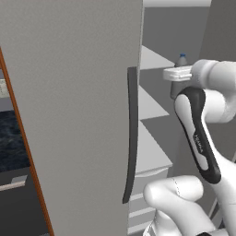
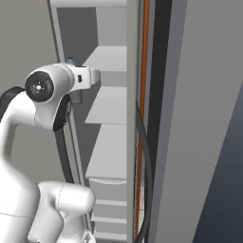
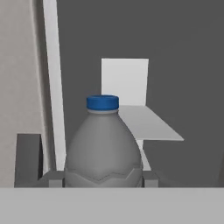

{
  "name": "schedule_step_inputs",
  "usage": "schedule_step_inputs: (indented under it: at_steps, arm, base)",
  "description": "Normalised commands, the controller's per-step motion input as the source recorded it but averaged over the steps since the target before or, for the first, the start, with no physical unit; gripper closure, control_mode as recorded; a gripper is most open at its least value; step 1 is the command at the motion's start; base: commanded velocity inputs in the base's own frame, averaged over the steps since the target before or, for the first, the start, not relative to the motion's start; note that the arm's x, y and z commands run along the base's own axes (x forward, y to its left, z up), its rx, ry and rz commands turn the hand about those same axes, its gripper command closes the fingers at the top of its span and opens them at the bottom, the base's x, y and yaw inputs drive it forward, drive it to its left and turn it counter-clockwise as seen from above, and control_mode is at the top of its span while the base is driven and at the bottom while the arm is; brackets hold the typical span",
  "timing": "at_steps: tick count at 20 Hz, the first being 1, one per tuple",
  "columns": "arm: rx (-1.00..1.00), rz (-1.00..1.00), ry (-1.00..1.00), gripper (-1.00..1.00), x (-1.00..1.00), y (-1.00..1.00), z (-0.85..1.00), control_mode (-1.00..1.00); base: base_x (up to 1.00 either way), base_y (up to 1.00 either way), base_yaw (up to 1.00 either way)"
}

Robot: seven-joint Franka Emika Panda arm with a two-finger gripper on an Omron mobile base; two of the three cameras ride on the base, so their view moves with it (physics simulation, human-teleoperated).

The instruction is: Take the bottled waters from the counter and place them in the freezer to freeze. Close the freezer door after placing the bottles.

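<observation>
Between the hand's (image 3: pixel 103 179) fingers stands the grey bottle (image 3: pixel 104 148).

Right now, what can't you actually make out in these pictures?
- Grey-clear bottle: lower body cut off at the bottom of the hand view; in the left base view its middle is hidden by the hand.
- Gripper: only the tips of its fingers show, on either side of the bottle.
- Freezer shelves: partly hidden by the arm, right base view.
</observation>
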Motion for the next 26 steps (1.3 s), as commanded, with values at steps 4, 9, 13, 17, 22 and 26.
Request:
schedule_step_inputs:
  at_steps: [4,9,13,17,22,26]
  arm:
    - [0.05,0.04,0.00,1.00,0.30,-0.21,0.29,-1.00]
    - [0.03,-0.01,0.00,1.00,0.43,-0.04,0.04,-1.00]
    - [0.02,-0.04,0.00,1.00,0.39,-0.04,0.00,-1.00]
    - [0.02,-0.05,0.00,1.00,0.35,-0.16,0.00,-1.00]
    - [0.00,-0.02,0.00,1.00,0.28,-0.10,0.00,-1.00]
    - [0.00,0.00,0.00,1.00,0.18,-0.08,0.00,-1.00]
  base:
    - [0.00,0.00,0.00]
    - [0.00,0.00,0.00]
    - [0.00,0.00,0.00]
    - [0.00,0.00,0.00]
    - [0.00,0.00,0.00]
    - [0.00,0.00,0.00]
